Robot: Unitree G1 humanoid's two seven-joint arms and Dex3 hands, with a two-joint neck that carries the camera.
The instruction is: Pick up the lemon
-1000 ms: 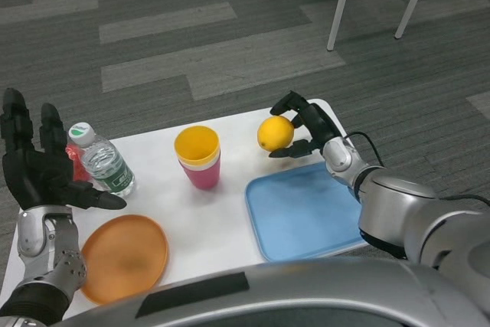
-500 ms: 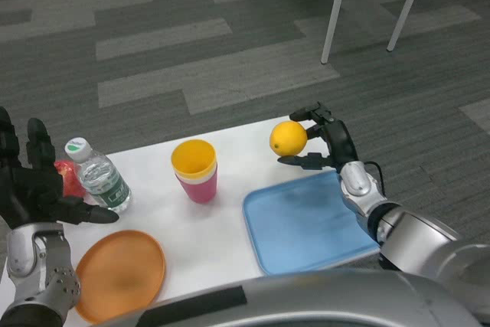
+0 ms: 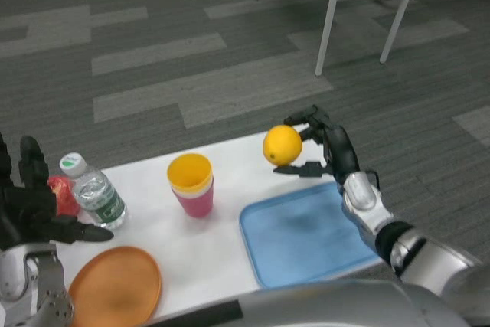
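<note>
Above table, right hand (image 3: 325, 147) grips lemon (image 3: 282, 145).

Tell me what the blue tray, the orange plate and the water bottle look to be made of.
Flat blue rectangular tray: probably plastic, matt; even colour, soft raised rim.
Round orange plate: likely plastic, slightly glossy; faint sheen, uniform colour.
Small clear water bottle: thin transparent plastic with a ribbed wall, a white cap with green on top and a green label.

Right robot hand (image 3: 328, 147) holds the lemon (image 3: 282, 145) above the table (image 3: 230, 223) — left robot hand (image 3: 31, 208) spread.
</note>
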